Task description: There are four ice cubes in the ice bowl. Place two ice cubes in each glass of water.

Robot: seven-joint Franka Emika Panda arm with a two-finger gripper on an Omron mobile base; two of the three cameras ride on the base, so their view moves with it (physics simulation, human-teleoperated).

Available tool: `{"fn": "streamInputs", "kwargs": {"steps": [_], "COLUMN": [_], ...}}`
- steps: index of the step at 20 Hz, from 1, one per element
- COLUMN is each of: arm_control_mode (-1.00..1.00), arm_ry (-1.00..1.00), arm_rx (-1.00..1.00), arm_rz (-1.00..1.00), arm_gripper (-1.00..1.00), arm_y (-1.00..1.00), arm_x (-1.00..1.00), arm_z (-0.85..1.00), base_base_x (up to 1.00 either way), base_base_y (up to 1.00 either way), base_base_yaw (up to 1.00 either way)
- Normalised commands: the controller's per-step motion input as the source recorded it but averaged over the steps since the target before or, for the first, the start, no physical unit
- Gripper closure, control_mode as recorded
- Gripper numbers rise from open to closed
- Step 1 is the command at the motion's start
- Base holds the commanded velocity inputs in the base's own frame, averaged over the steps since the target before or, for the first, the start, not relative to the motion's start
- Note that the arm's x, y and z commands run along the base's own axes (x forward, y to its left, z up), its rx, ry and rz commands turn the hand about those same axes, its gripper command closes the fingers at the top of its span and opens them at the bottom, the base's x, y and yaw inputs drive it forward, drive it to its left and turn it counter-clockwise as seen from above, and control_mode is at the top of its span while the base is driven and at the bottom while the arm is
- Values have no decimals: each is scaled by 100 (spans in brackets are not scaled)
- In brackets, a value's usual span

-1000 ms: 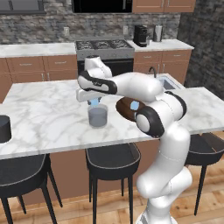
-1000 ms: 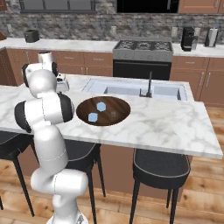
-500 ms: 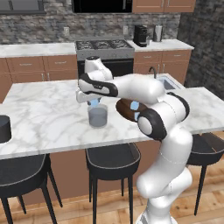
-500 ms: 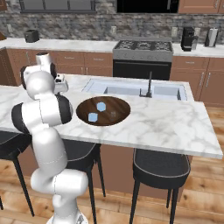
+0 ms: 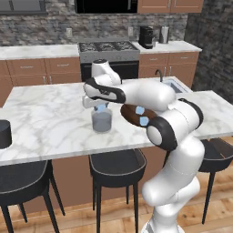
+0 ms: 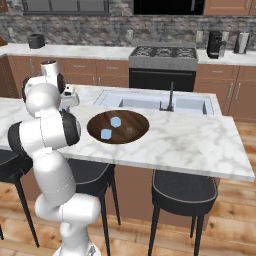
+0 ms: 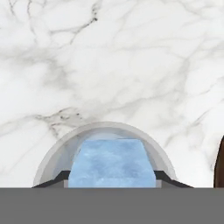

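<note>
Position. The gripper (image 5: 101, 105) stands directly above the see-through grey glass (image 5: 101, 121) on the marble worktop (image 5: 45, 123), near the front edge and left of the ice bowl (image 5: 129, 113). The hand view looks straight down: an ice cube (image 7: 111, 163) sits between the two finger tips, and the round rim of the glass (image 7: 52, 153) arcs around it below. The jaws are part-way open and closed on that cube. The cube has no long axis to speak of, so orientation does not matter.

Governing relation. The held cube lies over the mouth of the glass, roughly centred left to right; a release here should, in my judgement, drop it in.

Remaining items. Two ice cubes (image 6: 111, 128) lie in the bowl, seen plainly in the right base view. The dark glass (image 5: 4, 134) stands well apart at the far left of the worktop.

View differences. The left base view gives the height of the hand above the glass; the hand view alone shows the grip. The glass contents cannot be made out.
</note>
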Motion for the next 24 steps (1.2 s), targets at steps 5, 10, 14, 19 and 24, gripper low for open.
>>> {"fn": "streamInputs", "kwargs": {"steps": [5, 10, 14, 19, 24], "arm_control_mode": [-100, -100, -100, -100, -100], "arm_ry": [-11, -1, 0, 0, 0], "arm_rx": [0, 2, 1, 0, 0], "arm_rz": [0, 0, 0, 0, 0], "arm_gripper": [100, 100, 100, -100, -100], "arm_y": [-1, 0, 0, 6, 0], "arm_x": [2, 5, 3, 13, 5], "arm_z": [-5, -8, -15, -2, 0], "base_base_x": [0, 0, 0, 0, 0], "base_base_y": [0, 0, 0, 0, 0], "base_base_yaw": [0, 0, 0, 0, 0]}}
